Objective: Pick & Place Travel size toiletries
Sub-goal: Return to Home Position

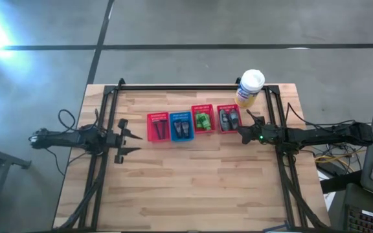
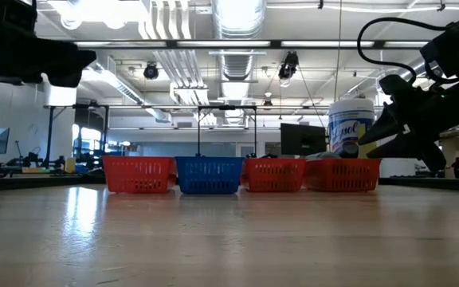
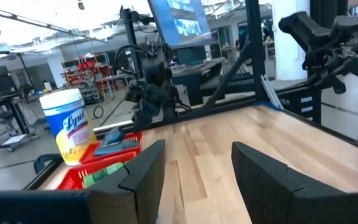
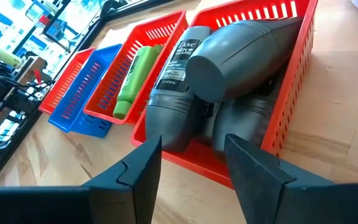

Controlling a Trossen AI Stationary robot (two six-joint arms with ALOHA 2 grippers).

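Table: a pale wooden plank table top (image 1: 193,188) in a dark frame. Only the high view shows all of it.

Baskets: four small plastic mesh baskets stand side by side in a row near the far edge. From left to right they are a left red basket (image 1: 158,126), a blue basket (image 1: 180,125), a middle red basket (image 1: 203,120) and a right red basket (image 1: 228,118).

Toiletries: every item lies inside a basket.
- Left red basket: thin dark sticks (image 1: 158,129).
- Blue basket: dark flat tubes (image 1: 180,129).
- Middle red basket: bright green bottles (image 4: 135,74).
- Right red basket: several grey bottles (image 4: 241,50), one lying across the tops of the others.

Canister: a tall yellow canister with a white lid (image 1: 250,87) stands upright just beyond the far right corner of the right red basket.

Left gripper: the left gripper (image 1: 136,142) hangs to the left of the row, apart from it. Its fingers are spread and empty, and its wrist view shows bare wood between them.

Right gripper: the right gripper (image 4: 192,146) is just beside the near right side of the right red basket. Its fingers are parted and hold nothing. The low view shows it raised above the basket rims.

View differences: the low view shows the basket walls and, of what is inside, only a bit of a grey bottle above the right red basket's rim. From above, the contents are small patches of colour. Only the right wrist view is close enough to read "Dove" on one grey bottle.
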